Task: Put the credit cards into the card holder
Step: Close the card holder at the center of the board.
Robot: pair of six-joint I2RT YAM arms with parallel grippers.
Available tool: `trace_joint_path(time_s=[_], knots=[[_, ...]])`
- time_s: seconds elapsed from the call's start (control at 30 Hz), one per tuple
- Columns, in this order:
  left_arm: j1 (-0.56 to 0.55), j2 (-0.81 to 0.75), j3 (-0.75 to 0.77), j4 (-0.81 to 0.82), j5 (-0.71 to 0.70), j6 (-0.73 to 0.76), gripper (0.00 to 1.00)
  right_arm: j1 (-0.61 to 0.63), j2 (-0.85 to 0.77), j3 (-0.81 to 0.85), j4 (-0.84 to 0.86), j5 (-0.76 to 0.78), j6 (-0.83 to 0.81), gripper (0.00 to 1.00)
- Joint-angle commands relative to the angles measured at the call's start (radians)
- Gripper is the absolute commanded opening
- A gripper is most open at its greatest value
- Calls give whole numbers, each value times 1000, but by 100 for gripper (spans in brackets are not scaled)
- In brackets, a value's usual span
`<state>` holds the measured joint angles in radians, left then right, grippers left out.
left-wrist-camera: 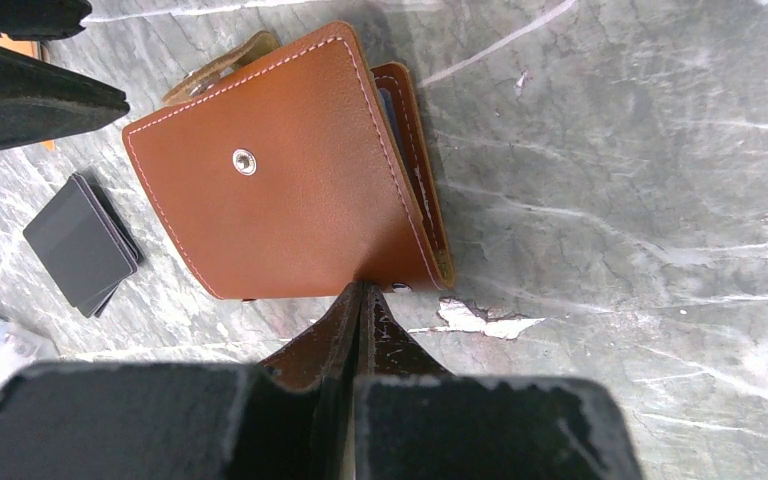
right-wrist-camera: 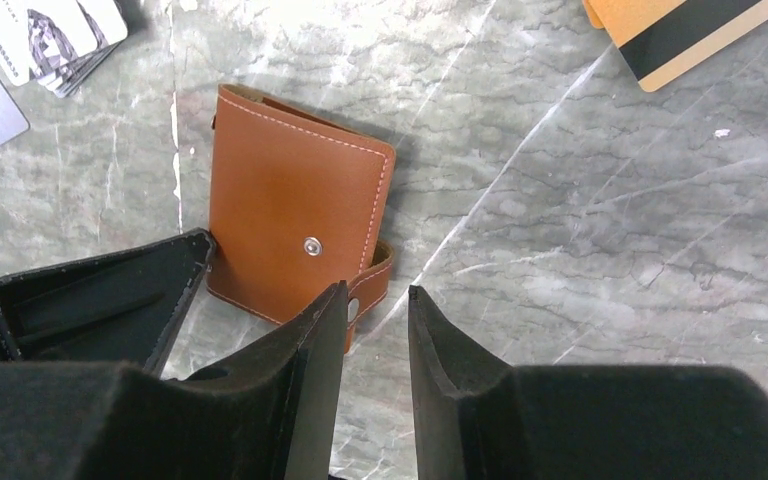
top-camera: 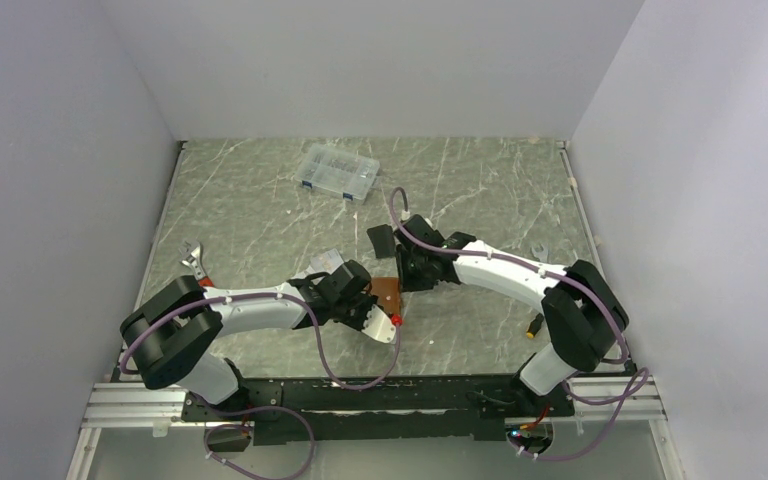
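The brown leather card holder [left-wrist-camera: 300, 180] lies folded shut on the marble table, snap stud up; it also shows as card holder [right-wrist-camera: 290, 215] and card holder [top-camera: 388, 293]. My left gripper [left-wrist-camera: 362, 292] is shut, its tips against the holder's near edge; whether they pinch a flap I cannot tell. My right gripper [right-wrist-camera: 376, 290] stands slightly open just beside the holder's snap strap [right-wrist-camera: 375, 272], nothing between its fingers. An orange credit card [right-wrist-camera: 680, 30] with a dark stripe lies beyond it. Silver-grey credit cards [right-wrist-camera: 50, 35] lie at the far left.
A small flat black rectangle [left-wrist-camera: 80, 245] lies behind the holder, seen too as the black rectangle [top-camera: 380, 240]. A clear compartment box [top-camera: 338, 172] stands at the back. A metal tool [top-camera: 193, 258] lies at the left edge, a small yellow piece [top-camera: 533, 327] at the right.
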<state>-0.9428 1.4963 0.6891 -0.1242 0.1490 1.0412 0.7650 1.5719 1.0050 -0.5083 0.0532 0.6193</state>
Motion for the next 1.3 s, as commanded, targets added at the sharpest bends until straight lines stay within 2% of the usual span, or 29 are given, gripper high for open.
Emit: trace_joint_path(time_s=[0.0, 0.37, 0.57, 0.73, 1.0, 1.27], knots=[[-13, 15, 13, -59, 32, -24, 4, 24, -29, 31, -15, -14, -41, 32], [-16, 12, 20, -68, 32, -27, 3, 69, 41, 44, -56, -14, -31, 32], [-20, 11, 18, -71, 29, -28, 2, 68, 76, 67, -69, 22, -18, 28], [-24, 9, 14, -71, 29, -29, 2, 68, 75, 76, -64, 47, -3, 24], [-27, 6, 9, -71, 30, -34, 1, 68, 62, 82, -56, 39, 6, 23], [-32, 4, 5, -70, 28, -34, 1, 58, 51, 61, -46, 31, 28, 12]])
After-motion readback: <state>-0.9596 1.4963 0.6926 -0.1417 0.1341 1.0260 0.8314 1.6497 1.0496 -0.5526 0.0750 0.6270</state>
